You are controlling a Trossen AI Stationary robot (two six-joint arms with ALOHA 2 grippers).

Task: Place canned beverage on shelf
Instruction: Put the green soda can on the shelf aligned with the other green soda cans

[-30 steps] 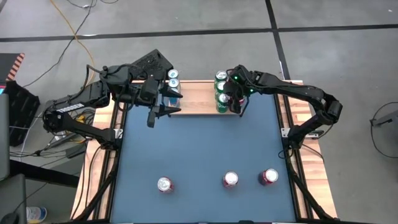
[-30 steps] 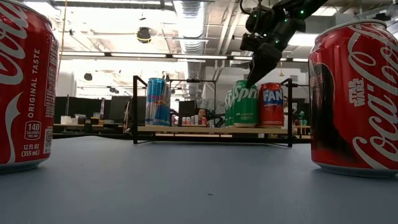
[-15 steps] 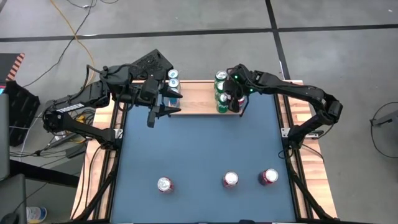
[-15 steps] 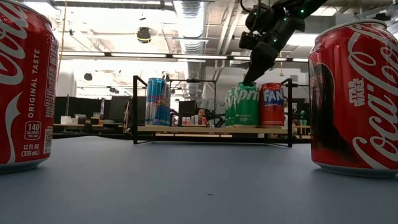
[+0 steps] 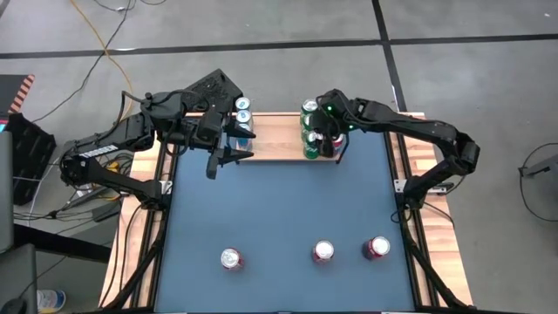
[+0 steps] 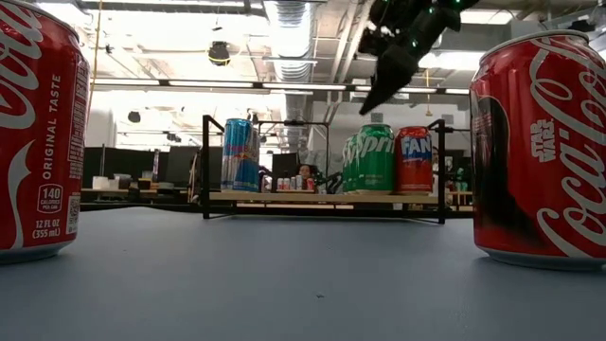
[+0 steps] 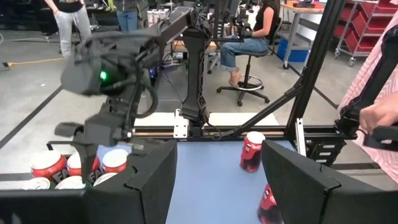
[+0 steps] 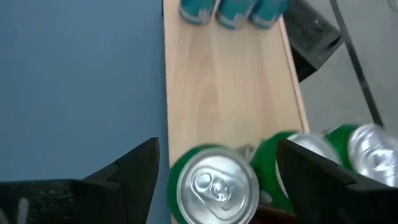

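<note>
The shelf (image 5: pixel 275 139) is a light-wood board with black wire ends at the table's far edge. Blue cans (image 6: pixel 240 154) stand on its left end; green cans (image 6: pixel 372 158) and three orange cans (image 6: pixel 414 159) stand on its right end. My right gripper (image 6: pixel 386 78) hangs open above the nearest green can (image 8: pixel 214 183), clear of it, fingers slanting down. My left gripper (image 5: pixel 225 160) stands open and level over the shelf's left part, in front of the blue cans, with nothing between its fingers (image 7: pixel 292 171).
Three red cans (image 5: pixel 231 258) (image 5: pixel 323 252) (image 5: pixel 377 248) stand upright near the blue table's near edge. The middle of the shelf board (image 8: pixel 224 87) is bare. People show in the room beyond the table in the left wrist view.
My right gripper has risen from the top of the green can at the shelf's right end and now hangs clear above it. The can stays upright on the board.
</note>
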